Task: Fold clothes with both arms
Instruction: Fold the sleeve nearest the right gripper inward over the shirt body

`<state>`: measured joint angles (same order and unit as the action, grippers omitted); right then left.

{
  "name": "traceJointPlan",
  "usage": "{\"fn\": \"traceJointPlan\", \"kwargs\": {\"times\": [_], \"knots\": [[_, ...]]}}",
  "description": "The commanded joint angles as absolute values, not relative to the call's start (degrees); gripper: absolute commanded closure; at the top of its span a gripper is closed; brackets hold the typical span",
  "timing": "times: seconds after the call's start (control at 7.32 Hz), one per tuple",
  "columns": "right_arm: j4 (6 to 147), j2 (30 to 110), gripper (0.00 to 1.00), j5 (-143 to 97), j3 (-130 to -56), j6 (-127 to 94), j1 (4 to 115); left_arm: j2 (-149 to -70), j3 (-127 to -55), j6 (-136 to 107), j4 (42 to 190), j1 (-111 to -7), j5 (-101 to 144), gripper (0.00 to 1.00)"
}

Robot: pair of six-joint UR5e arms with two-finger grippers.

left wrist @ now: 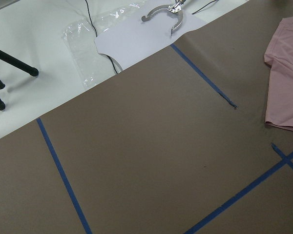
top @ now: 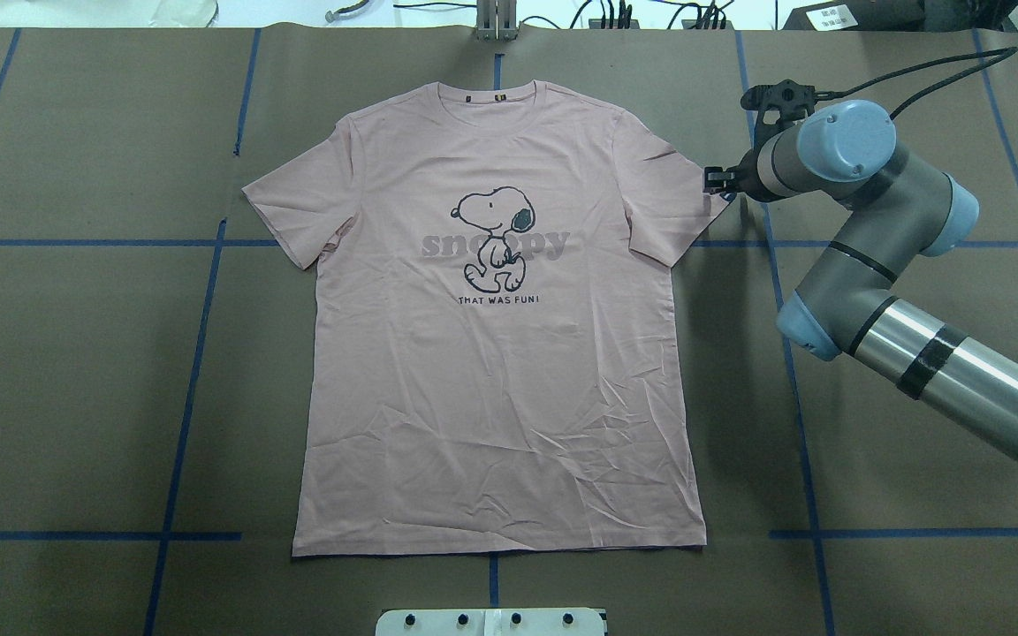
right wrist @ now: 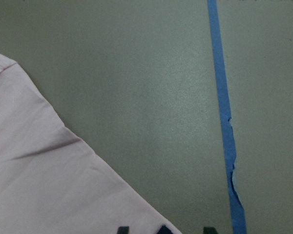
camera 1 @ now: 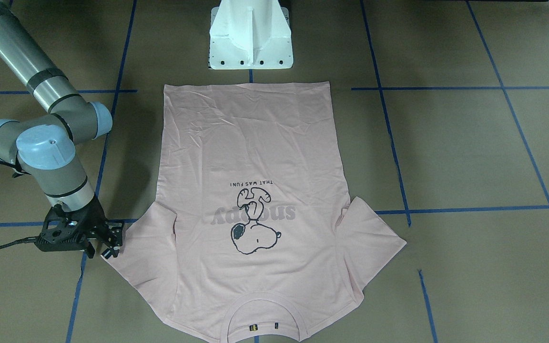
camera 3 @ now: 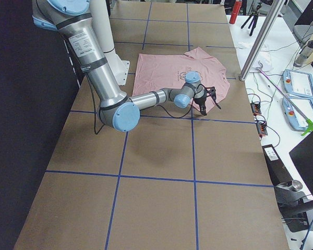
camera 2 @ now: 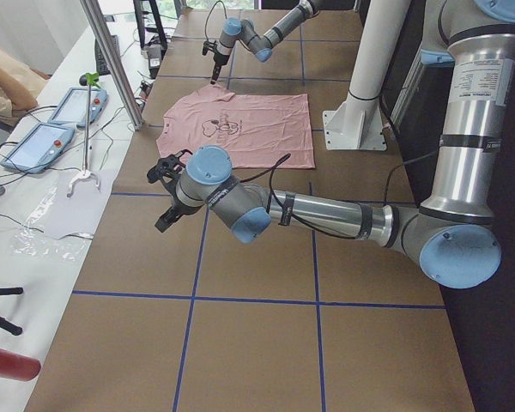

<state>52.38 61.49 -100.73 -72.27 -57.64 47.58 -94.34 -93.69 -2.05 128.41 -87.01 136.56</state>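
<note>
The light pink T-shirt [top: 500, 327] lies flat and face up on the brown table, collar at the far edge from the robot, dog print [top: 493, 238] showing. My right gripper [camera 1: 108, 245] sits low at the outer edge of the shirt's right-hand sleeve [top: 668, 190]. In the right wrist view its dark fingertips [right wrist: 209, 230] stand apart, on either side of the sleeve's hem [right wrist: 88, 165], so it looks open. My left gripper [camera 2: 167, 193] shows only in the exterior left view, above bare table off the other sleeve [left wrist: 285, 73]. It is open.
The white pedestal base [camera 1: 250, 35] stands by the shirt's bottom hem. Blue tape lines [top: 195, 353] cross the brown table. A white side table beyond the collar end holds teach pendants [camera 2: 34, 146], a plastic sheet [left wrist: 88, 34] and a metal hook [left wrist: 161, 12].
</note>
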Motion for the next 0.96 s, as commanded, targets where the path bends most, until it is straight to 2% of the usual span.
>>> {"fn": "traceJointPlan", "kwargs": {"times": [0.0, 0.41, 0.55, 0.68, 0.82], "knots": [[52.4, 61.2, 0.44, -100.6, -71.8, -57.7, 47.2, -94.3, -93.7, -1.9, 128.4, -87.0, 136.5, 0.0], [52.3, 61.2, 0.47, -100.6, -71.1, -57.7, 47.1, -94.3, -93.7, -1.9, 128.4, -87.0, 136.5, 0.0], [52.4, 61.1, 0.52, -100.6, -71.0, -57.7, 47.1, -94.2, -93.7, -1.9, 128.4, -87.0, 136.5, 0.0], [52.4, 61.0, 0.97, -100.6, -71.0, -57.7, 47.1, -94.2, -93.7, -1.8, 128.4, -87.0, 136.5, 0.0], [52.4, 60.8, 1.0, -100.6, -71.0, -57.7, 47.1, -94.2, -93.7, -1.8, 128.4, -87.0, 136.5, 0.0]]}}
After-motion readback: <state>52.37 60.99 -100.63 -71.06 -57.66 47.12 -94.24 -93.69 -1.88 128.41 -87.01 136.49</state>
